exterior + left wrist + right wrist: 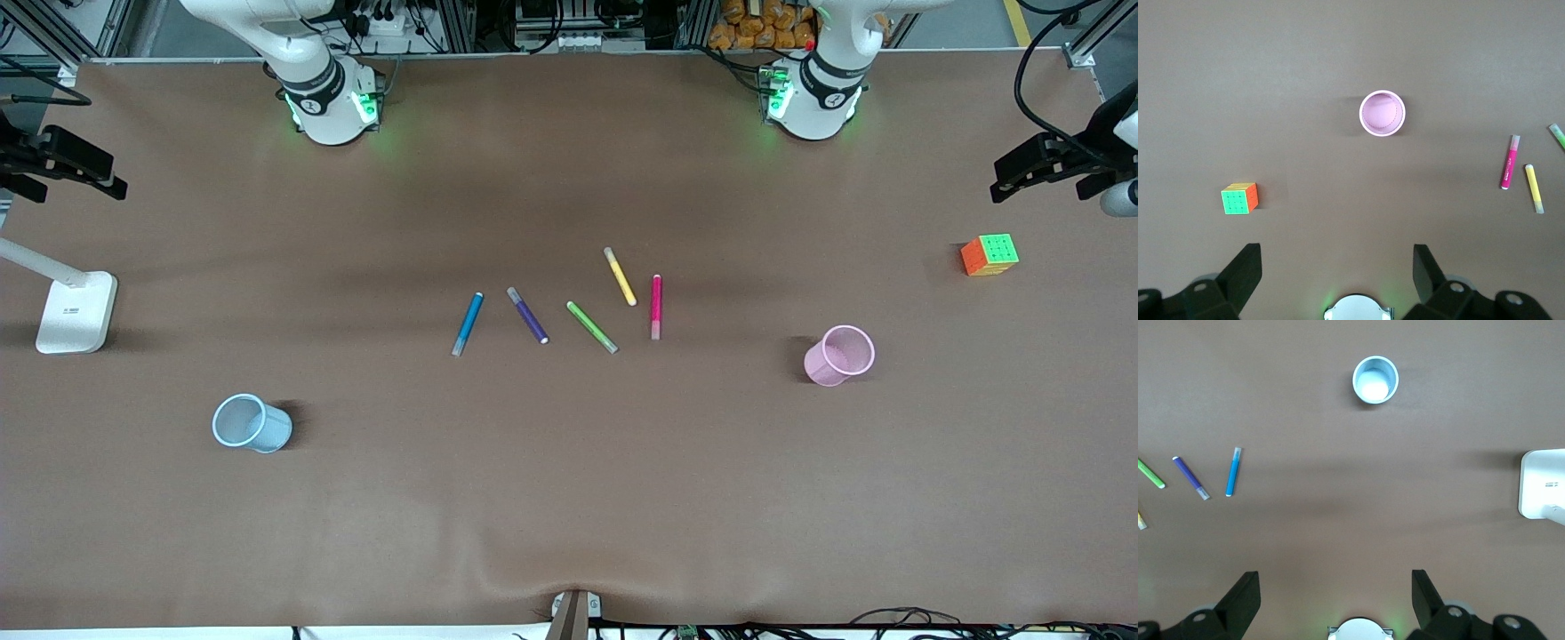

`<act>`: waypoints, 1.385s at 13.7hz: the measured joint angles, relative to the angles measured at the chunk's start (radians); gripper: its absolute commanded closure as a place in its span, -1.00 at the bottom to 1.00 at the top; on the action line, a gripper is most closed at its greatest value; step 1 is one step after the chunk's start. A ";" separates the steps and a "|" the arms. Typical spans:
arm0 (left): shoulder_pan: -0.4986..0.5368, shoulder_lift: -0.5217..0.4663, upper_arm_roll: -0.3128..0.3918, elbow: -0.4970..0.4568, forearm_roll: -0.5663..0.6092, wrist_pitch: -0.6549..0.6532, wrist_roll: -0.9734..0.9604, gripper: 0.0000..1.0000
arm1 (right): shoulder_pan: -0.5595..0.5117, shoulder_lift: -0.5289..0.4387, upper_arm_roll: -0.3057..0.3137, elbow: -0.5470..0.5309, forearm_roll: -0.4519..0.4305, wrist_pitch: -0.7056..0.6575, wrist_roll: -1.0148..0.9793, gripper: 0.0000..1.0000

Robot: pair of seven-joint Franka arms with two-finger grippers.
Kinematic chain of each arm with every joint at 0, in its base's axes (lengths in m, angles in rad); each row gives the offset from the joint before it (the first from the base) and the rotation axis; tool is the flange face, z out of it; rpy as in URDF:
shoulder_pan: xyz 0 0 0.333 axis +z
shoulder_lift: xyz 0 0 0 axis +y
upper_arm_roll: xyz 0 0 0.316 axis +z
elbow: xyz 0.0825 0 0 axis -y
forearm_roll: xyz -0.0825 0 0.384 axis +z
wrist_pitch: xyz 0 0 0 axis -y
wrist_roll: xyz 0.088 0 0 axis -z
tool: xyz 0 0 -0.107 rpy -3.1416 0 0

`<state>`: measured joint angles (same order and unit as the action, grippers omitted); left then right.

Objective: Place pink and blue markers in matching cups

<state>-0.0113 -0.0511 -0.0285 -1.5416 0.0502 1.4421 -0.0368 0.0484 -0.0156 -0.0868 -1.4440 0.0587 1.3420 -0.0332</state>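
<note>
Only the wrist views show the left gripper (1336, 270) and right gripper (1335, 590) (both spread wide, empty).

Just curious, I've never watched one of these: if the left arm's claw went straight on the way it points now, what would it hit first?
Probably bare table. The left claw points down, open and empty, with the pink cup and cube off to the sides.

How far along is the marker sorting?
Nothing done: pink marker and blue marker lie on the table; pink cup and blue cup are empty. Nothing in hand: left gripper and right gripper open, raised. Both placements remain.
</note>
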 measured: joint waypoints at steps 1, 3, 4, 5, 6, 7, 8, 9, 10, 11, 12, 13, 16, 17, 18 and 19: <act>0.000 0.000 0.000 0.000 -0.001 0.000 0.000 -1.00 | 0.002 0.000 0.001 0.001 0.002 -0.001 0.000 -1.00; 0.000 0.000 0.000 0.000 -0.004 0.000 0.000 -1.00 | 0.010 0.000 0.001 0.001 0.003 -0.002 0.000 -1.00; 0.000 0.000 0.000 0.000 -0.004 0.000 0.000 -1.00 | 0.012 0.000 0.001 0.001 0.003 -0.003 0.000 -1.00; 0.000 0.000 0.000 0.001 -0.006 0.000 0.000 -1.00 | 0.013 0.000 0.001 0.001 0.003 -0.003 0.000 -1.00; 0.000 0.000 0.000 0.002 -0.015 0.000 0.000 -1.00 | 0.013 0.000 0.000 0.001 0.003 -0.003 0.000 -1.00; 0.001 0.001 0.001 0.002 -0.035 0.000 0.000 -1.00 | 0.013 0.000 0.000 0.001 0.003 -0.003 0.000 -1.00; 0.003 0.004 0.003 0.002 -0.056 0.000 0.000 -1.00 | 0.013 0.000 0.000 0.001 0.003 -0.003 0.000 -1.00; 0.005 0.010 0.005 0.002 -0.069 0.000 0.000 -1.00 | 0.013 0.000 0.000 0.001 0.003 -0.003 0.000 -1.00; 0.005 0.019 0.006 0.002 -0.075 0.000 0.000 -1.00 | 0.013 0.000 -0.001 0.001 0.003 -0.003 0.000 -1.00; 0.005 0.030 0.004 0.002 -0.078 0.000 0.000 -1.00 | 0.013 0.000 -0.003 0.001 0.003 -0.003 0.000 -1.00; 0.003 0.039 0.002 0.002 -0.079 0.000 0.000 -1.00 | 0.012 0.000 -0.005 0.001 0.003 -0.003 0.000 -1.00; 0.002 0.046 -0.001 0.002 -0.079 0.000 0.000 -1.00 | 0.012 0.000 -0.006 0.002 0.003 -0.003 0.000 -1.00; -0.002 0.071 -0.013 0.002 -0.079 0.000 -0.002 -1.00 | 0.012 0.000 -0.007 0.002 0.003 -0.003 0.000 -1.00; -0.002 0.083 -0.019 0.002 -0.079 0.000 -0.002 -1.00 | 0.012 0.000 -0.007 0.003 0.003 -0.003 0.000 -1.00; -0.007 0.094 -0.025 0.002 -0.079 0.000 -0.005 -1.00 | 0.012 0.000 -0.007 0.004 0.003 -0.003 0.000 -1.00; -0.016 0.104 -0.030 0.002 -0.079 0.000 -0.016 -1.00 | 0.012 0.000 -0.007 0.006 0.003 -0.003 0.000 -1.00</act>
<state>-0.0271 0.0534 -0.0583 -1.5396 -0.0292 1.4425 -0.0525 0.0607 -0.0155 -0.0940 -1.4382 0.0621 1.3389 -0.0332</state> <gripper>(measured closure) 0.000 0.000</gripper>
